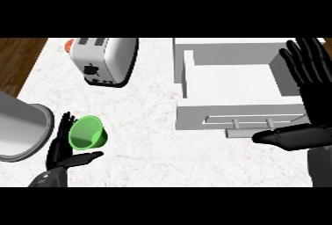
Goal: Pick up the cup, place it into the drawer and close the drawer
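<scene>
While the drawer [230, 83] stands pulled out at the desk's [149, 110] far right corner, its white inside shows nothing lying in it, and its front panel with a long handle [256, 119] faces the near edge. The green cup [88, 132] is well apart from it, near the left edge of the desk, standing with its mouth facing up; nothing can be seen inside it. The left hand [65, 151] lies under and beside the cup, fingers running up along its left side and the thumb stretched out below it, so the hand cradles the cup with released fingers, not clenched round it. The right hand [308, 88] stands over the drawer's right side, fingers straight and spread toward the far edge, thumb lying across just below the drawer front; it holds nothing.

A toaster [103, 59] sits at the far left of the desk, with something orange [69, 44] just behind its left end. A large grey round pot [23, 127] overhangs the left edge, close beside the left hand. Between the cup and the drawer front the marble top lies bare, an open stretch. Brown wood floor [19, 57] shows beyond the left edge.
</scene>
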### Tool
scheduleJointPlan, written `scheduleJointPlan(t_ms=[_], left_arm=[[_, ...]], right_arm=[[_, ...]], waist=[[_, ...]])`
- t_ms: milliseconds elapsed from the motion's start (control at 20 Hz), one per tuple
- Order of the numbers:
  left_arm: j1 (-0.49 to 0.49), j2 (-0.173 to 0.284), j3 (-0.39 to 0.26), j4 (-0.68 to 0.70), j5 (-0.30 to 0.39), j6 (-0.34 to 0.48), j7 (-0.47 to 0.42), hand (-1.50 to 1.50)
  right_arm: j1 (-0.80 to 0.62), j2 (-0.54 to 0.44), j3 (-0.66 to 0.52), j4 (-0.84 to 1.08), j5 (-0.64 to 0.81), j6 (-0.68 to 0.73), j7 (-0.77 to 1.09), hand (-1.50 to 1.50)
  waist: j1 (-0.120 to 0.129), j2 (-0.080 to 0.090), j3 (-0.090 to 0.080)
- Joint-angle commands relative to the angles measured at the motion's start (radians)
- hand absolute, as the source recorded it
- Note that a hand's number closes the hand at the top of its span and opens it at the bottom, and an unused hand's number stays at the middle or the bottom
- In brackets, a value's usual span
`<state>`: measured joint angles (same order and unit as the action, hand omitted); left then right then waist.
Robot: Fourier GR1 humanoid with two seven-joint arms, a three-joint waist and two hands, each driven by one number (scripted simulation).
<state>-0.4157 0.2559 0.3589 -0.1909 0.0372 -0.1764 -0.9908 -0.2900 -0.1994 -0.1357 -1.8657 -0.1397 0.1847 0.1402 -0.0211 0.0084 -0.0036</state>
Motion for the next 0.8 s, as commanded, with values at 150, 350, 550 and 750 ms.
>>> scheduleJointPlan(t_ms=[150,350,550,750], left_arm=[[-0.003,-0.015,-0.002,0.035,-0.011,-0.039,-0.105,-1.50],[-0.041,0.005,-0.001,0.019,0.000,-0.119,-0.058,-1.50],[-0.060,-0.041,-0.015,0.010,0.000,-0.224,-0.052,1.50],[-0.032,-0.059,-0.019,-0.060,-0.024,-0.002,-0.203,1.50]], right_arm=[[0.019,-0.020,-0.009,-0.034,-0.024,0.025,0.022,-1.50],[-0.027,-0.052,-0.072,0.053,-0.053,0.040,-0.013,-1.50],[-0.025,-0.017,-0.012,0.054,0.030,0.002,-0.030,-1.50],[0.012,0.004,0.020,-0.007,0.030,-0.002,-0.003,-1.50]], waist=[[-0.013,0.003,-0.002],[-0.001,0.002,0.000],[-0.004,0.005,-0.002],[-0.005,0.000,-0.001]])
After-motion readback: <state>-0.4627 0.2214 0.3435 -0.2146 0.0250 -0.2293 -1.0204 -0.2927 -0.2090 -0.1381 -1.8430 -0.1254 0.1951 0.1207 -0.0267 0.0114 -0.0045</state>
